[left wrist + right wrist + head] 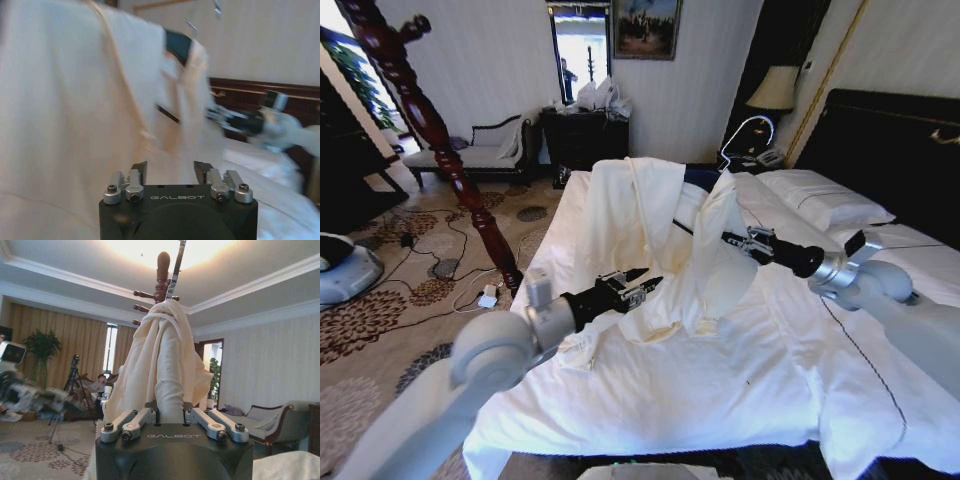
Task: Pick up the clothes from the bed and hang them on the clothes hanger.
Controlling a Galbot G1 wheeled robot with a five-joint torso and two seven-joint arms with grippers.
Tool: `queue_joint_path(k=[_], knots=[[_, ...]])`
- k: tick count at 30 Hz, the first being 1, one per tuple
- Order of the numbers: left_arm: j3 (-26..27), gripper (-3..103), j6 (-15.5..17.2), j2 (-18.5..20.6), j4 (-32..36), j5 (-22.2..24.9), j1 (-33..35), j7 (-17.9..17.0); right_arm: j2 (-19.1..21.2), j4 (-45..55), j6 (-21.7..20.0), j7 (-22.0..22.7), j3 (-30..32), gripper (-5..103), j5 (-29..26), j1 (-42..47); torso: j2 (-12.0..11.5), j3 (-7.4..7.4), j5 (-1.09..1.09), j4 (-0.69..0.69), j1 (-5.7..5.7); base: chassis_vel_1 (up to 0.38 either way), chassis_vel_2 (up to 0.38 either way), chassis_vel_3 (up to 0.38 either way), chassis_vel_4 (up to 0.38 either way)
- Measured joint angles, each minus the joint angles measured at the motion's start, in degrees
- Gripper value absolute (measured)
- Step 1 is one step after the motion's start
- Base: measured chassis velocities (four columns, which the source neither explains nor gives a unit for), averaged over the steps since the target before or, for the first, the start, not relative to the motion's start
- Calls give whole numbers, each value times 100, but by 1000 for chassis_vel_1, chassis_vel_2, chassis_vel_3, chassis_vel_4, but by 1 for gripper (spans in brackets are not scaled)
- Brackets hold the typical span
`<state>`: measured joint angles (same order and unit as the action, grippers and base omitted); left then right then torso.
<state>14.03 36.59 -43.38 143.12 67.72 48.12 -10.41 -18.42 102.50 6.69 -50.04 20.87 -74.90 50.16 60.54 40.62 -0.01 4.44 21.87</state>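
Above the bed (740, 390), the cream clothes (655, 235) hang raised over the white sheets, draped on the black hanger (179, 46), whose dark shoulder peeks out near the collar. The hanger's silver hook (176, 270) rises above the bunched fabric. The right gripper (738, 240) reaches in from the headboard side and pinches a fold of the clothes between its fingers (200, 416). The left gripper (642, 287) sits lower, at the garment's hem, its fingers (140, 170) spread apart and holding nothing. A reddish wooden pole (430, 130) stands beside the bed on the patterned carpet (390, 300).
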Motion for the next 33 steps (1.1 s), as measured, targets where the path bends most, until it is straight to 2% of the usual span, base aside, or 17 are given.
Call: queue_joint_path(k=[2, 4, 8, 9, 11, 13, 20, 27, 33], knots=[[358, 70, -143, 198, -41, -38, -126, -137, 67, -1, -19, -206, -1, 20, 136, 46, 0, 0, -1, 3, 0, 0, 0, 0, 0], [448, 70, -158, 251, -66, -45, -145, -137, 82, -1, -24, -296, -1, 20, 202, 83, 0, 0, -1, 3, 0, 0, 0, 0, 0], [1067, 91, -202, 517, -356, -20, -160, 64, 35, 10, -22, -741, -15, 20, 709, 268, 0, 0, 0, 3, 0, 0, 0, 0, 0], [1067, 91, -202, 517, -356, -20, -160, 64, 35, 10, -22, -741, -15, 20, 709, 268, 0, 0, 0, 3, 0, 0, 0, 0, 0], [1399, 98, -201, 630, -391, 218, -118, 211, -6, -20, -6, -858, -31, 20, 889, 303, 0, 1, 0, 0, 0, 0, 0, 0, 0], [1624, 100, -192, 755, -363, 379, -76, 379, -23, -80, 6, -938, -38, 20, 997, 316, 0, 0, 1, 1, 0, 0, 0, 0, 0], [1773, 100, -162, 857, -288, 504, 21, 486, -63, -123, 31, -957, -26, 20, 989, 342, 0, 0, 1, 0, 1, 0, 0, 0, 0], [1503, 100, -30, 1020, -674, 470, -114, 851, 25, -87, 50, -1146, 19, 20, 727, 335, 0, 0, 0, 1, 1, 0, 0, 0, 0], [1105, 100, -223, 1214, -1015, 218, -550, 1320, 16, -87, 20, -1273, 33, 20, 882, 358, 0, 1, 1, 2, 1, 0, 0, 0, 0]])
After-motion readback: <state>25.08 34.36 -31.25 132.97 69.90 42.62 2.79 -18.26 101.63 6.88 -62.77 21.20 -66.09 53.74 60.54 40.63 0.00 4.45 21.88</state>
